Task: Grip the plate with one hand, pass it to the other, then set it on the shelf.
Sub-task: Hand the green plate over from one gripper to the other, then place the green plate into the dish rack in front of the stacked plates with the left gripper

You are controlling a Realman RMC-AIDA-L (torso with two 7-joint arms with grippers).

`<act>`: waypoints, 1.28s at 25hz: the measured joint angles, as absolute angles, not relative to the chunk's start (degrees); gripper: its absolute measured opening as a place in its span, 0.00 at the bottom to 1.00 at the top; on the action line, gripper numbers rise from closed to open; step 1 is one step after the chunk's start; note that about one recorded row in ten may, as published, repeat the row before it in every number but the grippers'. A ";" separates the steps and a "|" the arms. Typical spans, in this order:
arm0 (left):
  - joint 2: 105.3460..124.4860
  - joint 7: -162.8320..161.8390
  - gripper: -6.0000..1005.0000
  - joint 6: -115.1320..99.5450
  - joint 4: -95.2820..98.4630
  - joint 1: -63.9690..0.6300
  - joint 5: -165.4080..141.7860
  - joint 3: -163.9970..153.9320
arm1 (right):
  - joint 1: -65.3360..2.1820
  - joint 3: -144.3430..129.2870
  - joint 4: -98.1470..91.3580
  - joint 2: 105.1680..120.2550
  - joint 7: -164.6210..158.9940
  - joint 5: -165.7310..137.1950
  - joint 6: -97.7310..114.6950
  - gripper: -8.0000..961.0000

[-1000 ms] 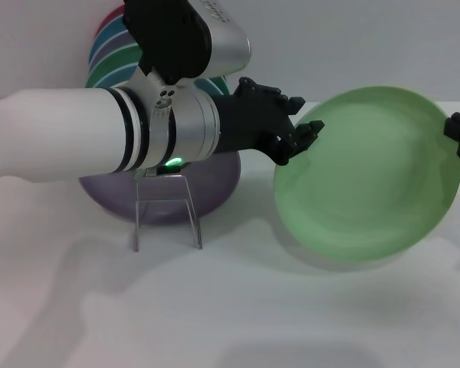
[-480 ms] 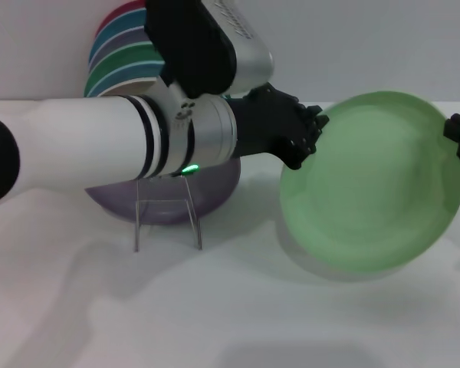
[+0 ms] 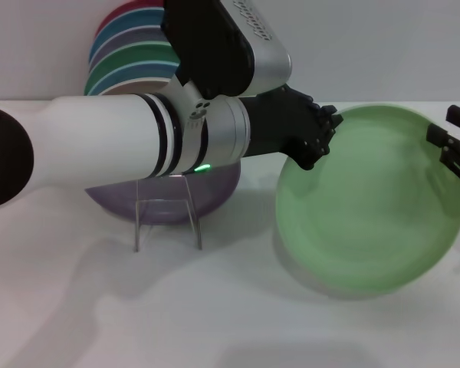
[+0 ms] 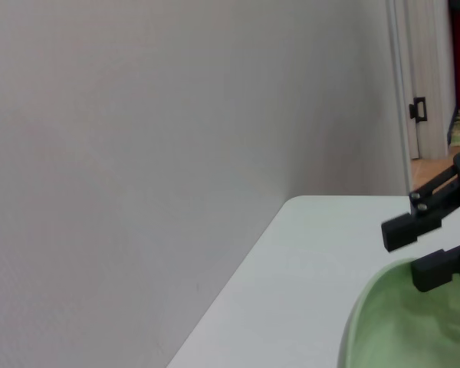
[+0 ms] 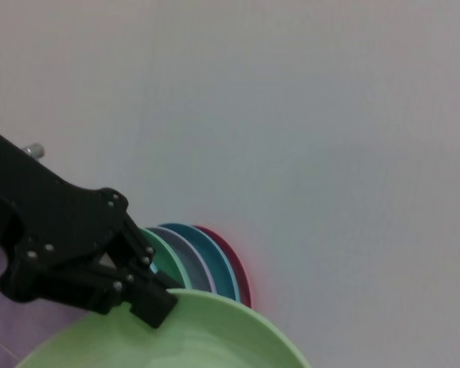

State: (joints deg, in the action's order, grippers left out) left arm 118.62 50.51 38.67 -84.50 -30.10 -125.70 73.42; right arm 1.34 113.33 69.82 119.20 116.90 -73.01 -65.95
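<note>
The light mint-green plate [image 3: 368,207] is held tilted just above the white table at the right. My left gripper [image 3: 320,142], black on the thick silver arm with the green light, is shut on the plate's upper left rim. The right wrist view shows the same grip [image 5: 149,297] on the plate's rim [image 5: 184,337]. My right gripper [image 3: 454,138] is at the plate's right edge with its jaws apart. In the left wrist view the right gripper [image 4: 423,247] shows a gap between its fingers beside the plate [image 4: 414,330].
A clear wire rack [image 3: 167,218] stands on the table at the left of the middle with a lilac plate [image 3: 215,188] on it. Several coloured plates [image 3: 126,54] stand upright behind it against the wall. My left arm spans the space above the rack.
My right gripper's fingers have opened at the plate's right rim. My left gripper has closed in further on the left rim, and the plate has dropped a little.
</note>
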 joint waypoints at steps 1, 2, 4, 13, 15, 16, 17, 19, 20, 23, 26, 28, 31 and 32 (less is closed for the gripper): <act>118.61 50.51 0.07 38.65 -84.50 -30.12 -125.78 73.42 | 1.29 113.79 69.69 119.20 116.74 -72.81 -66.84 0.22; 118.59 50.51 0.06 38.52 -84.44 -30.18 -125.87 73.50 | 1.15 115.46 69.21 119.24 116.45 -71.88 -69.74 0.25; 118.56 50.51 0.05 38.47 -84.47 -30.19 -125.91 73.52 | 1.01 117.85 68.57 119.29 116.00 -70.84 -73.27 0.30; 118.43 50.80 0.04 35.85 -87.09 -27.80 -126.06 73.78 | -0.58 129.94 62.82 119.30 113.36 -67.94 -83.39 0.67; 118.41 51.23 0.04 34.82 -89.89 -25.50 -126.97 73.71 | -1.15 134.05 60.67 119.33 112.86 -67.53 -86.06 0.71; 118.37 51.41 0.04 34.08 -91.02 -24.43 -127.57 73.59 | -1.37 136.01 59.76 119.35 112.58 -67.29 -87.22 0.71; 118.31 52.81 0.04 30.95 -94.16 -20.97 -128.47 72.60 | -1.77 140.82 57.74 119.41 111.82 -66.77 -89.57 0.71; 118.29 55.99 0.04 26.61 -97.86 -16.89 -128.71 71.01 | -1.95 142.89 56.85 119.45 111.56 -66.62 -90.48 0.71; 118.29 55.99 0.04 26.61 -97.86 -16.89 -128.71 71.01 | -2.15 144.72 56.05 119.48 111.35 -66.58 -91.33 0.71; 118.19 60.69 0.04 18.79 -101.46 -11.91 -128.73 68.46 | -2.54 149.90 54.14 119.57 111.09 -66.56 -93.54 0.71; 118.03 66.55 0.04 7.02 -102.30 -7.85 -128.77 64.63 | -2.57 152.09 53.31 119.69 111.05 -66.56 -94.36 0.71; 117.93 69.20 0.04 -1.72 -101.37 -6.09 -129.48 61.55 | -2.61 152.25 53.09 119.71 111.00 -66.67 -94.45 0.71; 117.67 69.50 0.04 -14.58 -97.73 -5.46 -133.52 57.36 | -2.87 152.31 52.44 119.71 110.95 -66.98 -94.47 0.71; 117.65 68.56 0.04 -25.32 -93.39 -5.42 -138.42 54.33 | -3.02 152.34 52.14 119.68 110.94 -67.09 -94.49 0.71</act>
